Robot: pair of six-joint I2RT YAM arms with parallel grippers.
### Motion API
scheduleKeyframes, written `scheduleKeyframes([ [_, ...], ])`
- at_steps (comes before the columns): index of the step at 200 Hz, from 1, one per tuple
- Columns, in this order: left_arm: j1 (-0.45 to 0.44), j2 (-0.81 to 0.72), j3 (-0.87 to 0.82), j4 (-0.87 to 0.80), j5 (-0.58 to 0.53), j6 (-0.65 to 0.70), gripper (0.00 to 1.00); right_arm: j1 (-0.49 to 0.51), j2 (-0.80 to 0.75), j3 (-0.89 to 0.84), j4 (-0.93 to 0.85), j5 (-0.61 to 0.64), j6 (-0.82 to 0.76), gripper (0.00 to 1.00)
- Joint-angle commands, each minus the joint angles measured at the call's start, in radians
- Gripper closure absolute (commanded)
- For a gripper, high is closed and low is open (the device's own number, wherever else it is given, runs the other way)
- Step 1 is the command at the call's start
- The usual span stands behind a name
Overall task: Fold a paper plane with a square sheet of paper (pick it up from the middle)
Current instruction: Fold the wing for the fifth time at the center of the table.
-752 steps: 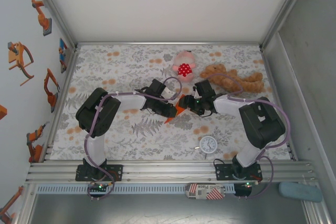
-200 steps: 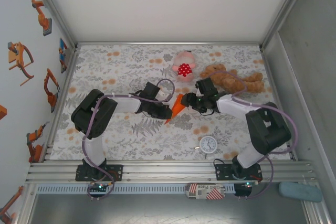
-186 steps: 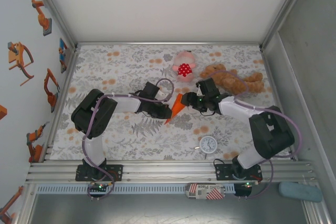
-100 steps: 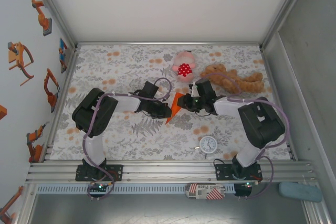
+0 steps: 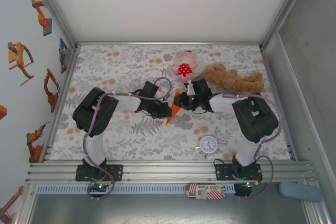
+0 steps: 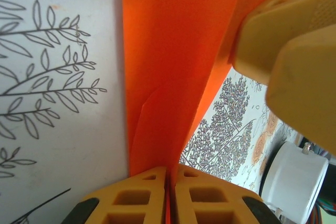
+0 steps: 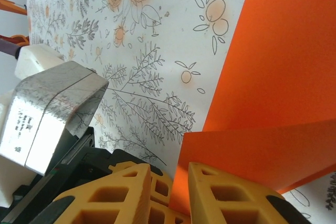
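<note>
Orange paper (image 6: 173, 77) sits pinched in our left claw (image 6: 169, 174), steady for folding; right claw (image 7: 169, 170) waits at its edge; its grip we cannot tell.

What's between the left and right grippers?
The paper, a folded orange wedge, held by the left gripper, with the right gripper part open at it. The top view shows it.
</note>
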Motion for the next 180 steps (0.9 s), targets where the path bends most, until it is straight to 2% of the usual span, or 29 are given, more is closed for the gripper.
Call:
scheduleKeyframes([
  [1,0.007,0.026,0.015,-0.022,0.003,-0.011,0.87,0.006,0.024,0.028,-0.036,0.018,-0.015,0.75],
  [71,0.009,0.031,0.010,-0.026,0.001,-0.009,0.84,0.005,0.057,0.047,-0.054,0.030,-0.020,0.75],
  [145,0.010,0.041,0.005,-0.057,-0.031,0.009,0.86,0.004,0.076,0.056,-0.018,-0.008,-0.025,0.75],
  [180,0.010,0.046,-0.014,-0.044,-0.046,0.009,0.88,0.003,0.000,0.017,0.000,0.014,-0.038,0.74],
])
